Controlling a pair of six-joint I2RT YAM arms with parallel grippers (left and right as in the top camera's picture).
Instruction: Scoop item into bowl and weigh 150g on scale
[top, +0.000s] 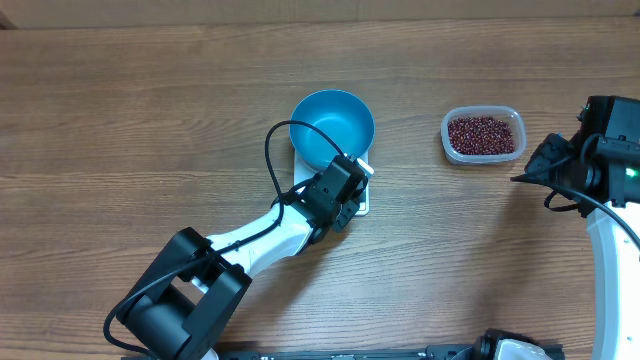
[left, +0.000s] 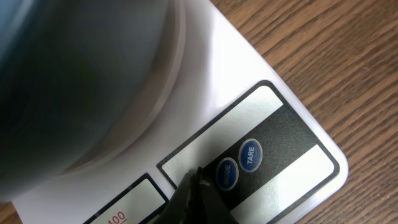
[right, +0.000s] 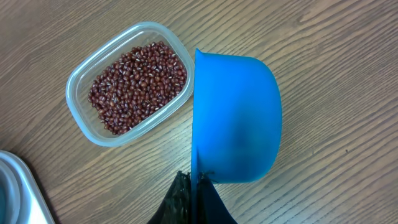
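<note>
Holding the scoop (right: 236, 118) clamped in our right gripper (right: 194, 196), we see the beans (right: 137, 84) in their tub (right: 78, 115) just upper left of it, so this arm is nearer. Our left gripper (left: 198, 198), closed and empty, points at the buttons (left: 250, 155) of the scale (left: 249, 81), beside the bowl (top: 332, 128).

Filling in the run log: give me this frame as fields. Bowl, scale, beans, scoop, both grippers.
bowl: teal, sits on the scale, looks empty
scale: white, button edge faces the left arm
beans: all in the clear tub, right of the bowl
scoop: blue, beside the tub, contents not visible
left gripper: shut, tip at the button panel near the TARE button, contact unclear
right gripper: shut on scoop
</note>
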